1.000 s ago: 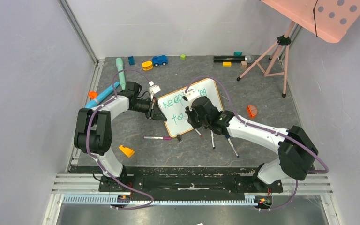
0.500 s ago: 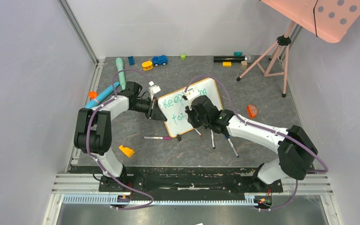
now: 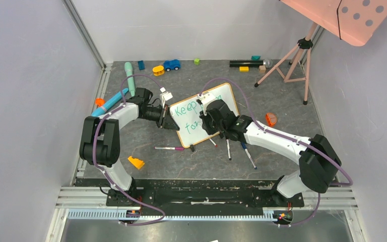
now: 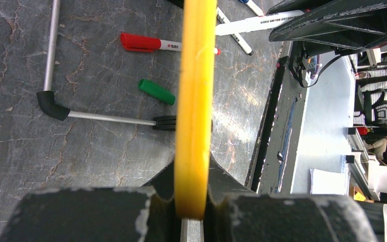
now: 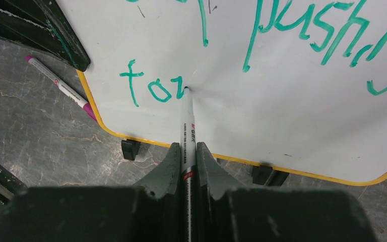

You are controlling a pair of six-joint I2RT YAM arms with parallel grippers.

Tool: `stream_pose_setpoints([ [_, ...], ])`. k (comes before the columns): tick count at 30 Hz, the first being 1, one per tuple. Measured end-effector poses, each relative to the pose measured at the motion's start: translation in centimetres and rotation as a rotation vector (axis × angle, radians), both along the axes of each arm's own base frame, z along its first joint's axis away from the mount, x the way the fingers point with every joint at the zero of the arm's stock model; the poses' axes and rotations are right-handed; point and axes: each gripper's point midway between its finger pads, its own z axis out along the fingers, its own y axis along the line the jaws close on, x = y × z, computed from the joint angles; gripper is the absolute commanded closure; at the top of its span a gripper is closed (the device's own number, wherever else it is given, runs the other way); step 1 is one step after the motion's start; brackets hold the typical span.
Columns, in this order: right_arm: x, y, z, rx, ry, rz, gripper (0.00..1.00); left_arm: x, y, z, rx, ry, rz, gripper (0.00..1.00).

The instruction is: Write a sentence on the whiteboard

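The whiteboard [image 3: 189, 118] stands tilted on the table, white with an orange frame and black clip feet [image 5: 130, 149]. My left gripper [image 3: 169, 122] is shut on its left edge, seen as a yellow-orange rim [image 4: 195, 101] between the jaws. My right gripper [image 3: 207, 123] is shut on a white marker [image 5: 187, 131] whose tip touches the board. The sentence [image 5: 302, 30] is in green: part of "Keep", "push..." on the upper line, and "for" [image 5: 153, 88] on the lower line, with the tip at its end. The right arm hides part of the words in the top view.
A pink-capped marker [image 3: 170, 148] and several other markers [image 3: 228, 149] lie in front of the board. A red marker [image 4: 151, 44] and a green cap [image 4: 156, 92] lie on the table. An orange wedge [image 3: 136, 162], toys at the back and a pink tripod [image 3: 287, 63] stand around.
My right gripper has shifted slightly up and to the right along the board with the marker. The left arm and the board have not moved.
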Motion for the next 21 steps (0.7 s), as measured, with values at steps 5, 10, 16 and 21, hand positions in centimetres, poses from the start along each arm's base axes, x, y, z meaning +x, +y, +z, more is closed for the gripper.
stream_pose_setpoints([
  [5,0.04,-0.07,0.03,-0.001,0.001,-0.003,1.0,-0.01,-0.02,0.02,0.001,-0.002,-0.001,0.98],
  [10,0.37,-0.28,0.21,0.001,-0.002,-0.013,1.0,-0.01,-0.02,0.01,0.001,-0.001,-0.001,0.98],
  [16,0.38,-0.28,0.2,0.002,0.0,-0.013,1.0,-0.01,-0.02,0.01,0.001,-0.001,-0.001,0.98],
  [21,0.4,-0.29,0.47,0.01,-0.003,-0.011,1.0,-0.02,-0.02,0.01,0.001,-0.001,-0.001,0.98],
])
